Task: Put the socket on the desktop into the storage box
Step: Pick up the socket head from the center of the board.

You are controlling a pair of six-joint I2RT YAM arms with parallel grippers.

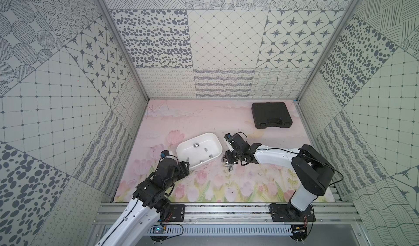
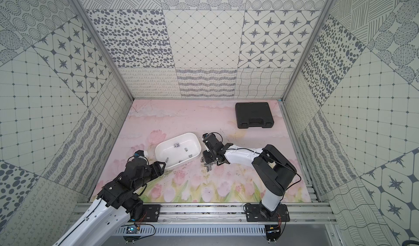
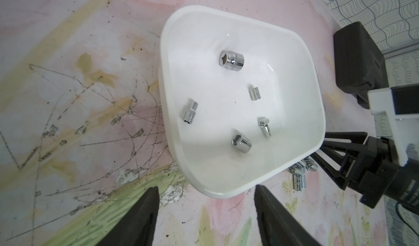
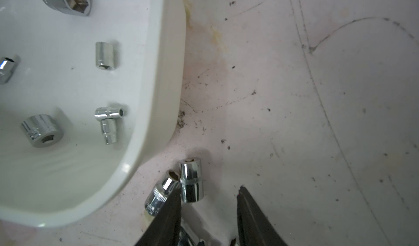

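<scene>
On the desktop (image 1: 204, 120), just beside the near right corner of the storage box (image 4: 167, 74), a small cluster of chrome sockets (image 1: 227, 164) is seen, not yet in the box. The right gripper (image 4: 208, 190) is positioned low over this cluster, its jaws partly open with a clear gap between them. In the right wrist view one socket (image 4: 191, 180) lies just ahead of the fingertips, close to the inner edge of one finger (image 4: 169, 215) and well short of the other. Bare desktop fills the rest of the gap. A second socket (image 4: 162, 191) lies on the outer side of that same finger, touching the first socket and partly covered by the finger. A further glint of chrome is visible low between the fingers at the picture's edge; whether it is touched cannot be told. Nothing is seen to be clamped.

Inside the storage box six sockets are scattered over the floor, the largest socket (image 3: 231, 61) toward the far side. The left gripper (image 3: 206, 187) is placed at the box's near left corner, its jaws wide apart and empty, with the box's rim just ahead of the fingertips. A black tool case (image 1: 271, 115) is set well apart, at the far right of the desktop.
</scene>
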